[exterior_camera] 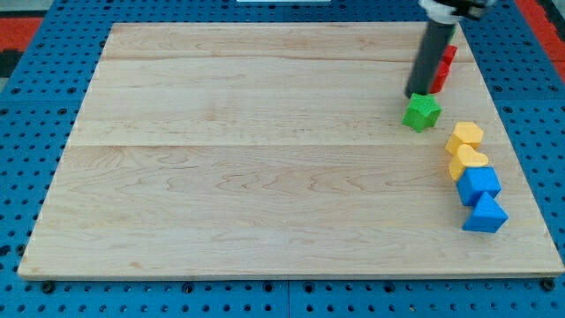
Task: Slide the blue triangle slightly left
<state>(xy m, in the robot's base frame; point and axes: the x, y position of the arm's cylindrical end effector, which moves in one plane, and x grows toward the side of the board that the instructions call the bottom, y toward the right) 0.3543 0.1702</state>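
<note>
My tip [415, 94] rests at about 11 o'clock of the green star block [422, 112], far from the blue triangle [485, 215] at the desk's [247, 159] lower right, because no hand exists to grasp, only pushing from the triangle's 3 o'clock side.

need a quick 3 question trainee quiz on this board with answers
1. True or false: my tip is touching the blue triangle.
2. Which block lies nearest my tip? A) green star B) yellow hexagon C) blue cube
3. Fill in: the red block is partly hidden behind the ____.

Key:
1. False; the tip is well above it in the view, beside the green star's upper left.
2. A
3. rod
</note>
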